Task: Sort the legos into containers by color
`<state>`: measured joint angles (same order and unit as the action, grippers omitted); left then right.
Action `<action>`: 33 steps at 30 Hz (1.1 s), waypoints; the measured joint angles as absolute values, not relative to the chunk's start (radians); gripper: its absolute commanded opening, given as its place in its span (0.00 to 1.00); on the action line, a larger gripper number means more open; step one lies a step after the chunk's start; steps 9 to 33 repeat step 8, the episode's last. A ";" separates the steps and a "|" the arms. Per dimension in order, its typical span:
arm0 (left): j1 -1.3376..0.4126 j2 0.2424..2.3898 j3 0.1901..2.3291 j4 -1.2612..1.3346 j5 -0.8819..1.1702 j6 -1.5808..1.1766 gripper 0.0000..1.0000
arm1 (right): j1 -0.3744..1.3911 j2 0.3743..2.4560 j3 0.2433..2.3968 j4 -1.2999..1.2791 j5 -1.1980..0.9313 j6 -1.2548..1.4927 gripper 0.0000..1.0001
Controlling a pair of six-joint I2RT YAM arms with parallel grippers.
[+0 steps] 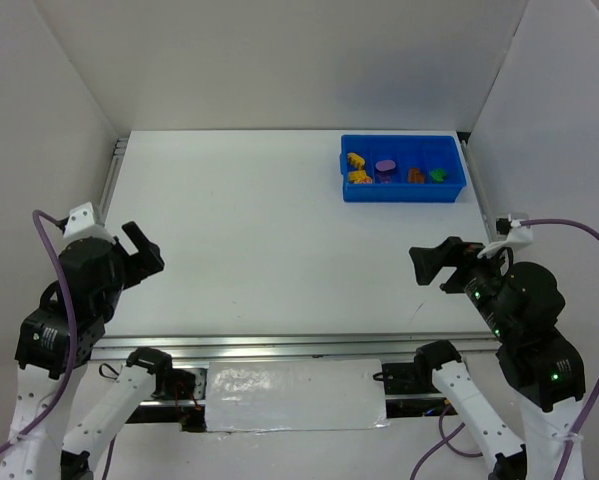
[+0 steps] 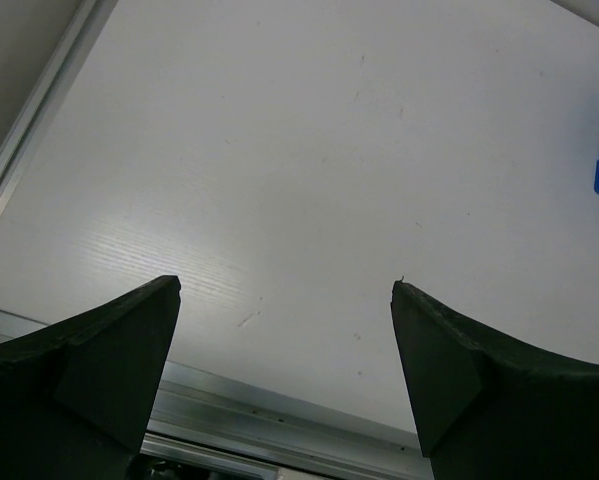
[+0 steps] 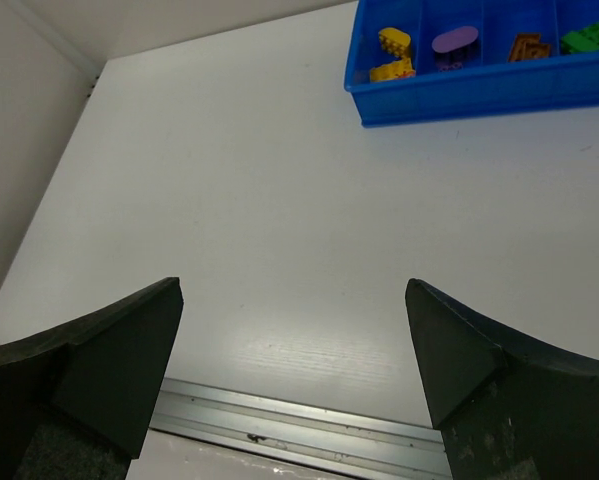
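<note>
Legos (image 1: 385, 167) lie sorted in blue tray (image 1: 399, 194), far-right corner of table (image 1: 239, 240).

Upper right, overhead: bright blue rectangular plastic tray (image 1: 403, 194), yellow plastic bricks (image 1: 357, 168), round purple plastic brick (image 1: 385, 167), brown-orange bricks (image 1: 416, 175), green square brick (image 1: 437, 175). Plain white tabletop (image 1: 249, 230). My left claw (image 2: 285, 283) and right claw (image 3: 294, 283), both matte black.

Right pincer (image 3: 293, 283) spread wide, legos (image 3: 457, 41) lie color-sorted in the blue tray (image 3: 479, 100).
</note>
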<state>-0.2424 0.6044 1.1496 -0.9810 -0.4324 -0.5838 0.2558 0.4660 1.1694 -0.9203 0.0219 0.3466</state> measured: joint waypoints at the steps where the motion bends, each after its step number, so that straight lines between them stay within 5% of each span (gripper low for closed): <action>1: -0.242 0.606 1.148 -0.980 -0.428 -0.583 1.00 | 0.256 0.466 1.170 -0.921 0.022 0.345 1.00; 33: -0.242 0.619 1.132 -0.963 -0.415 -0.588 0.99 | 0.256 0.457 1.151 -0.908 0.026 0.343 1.00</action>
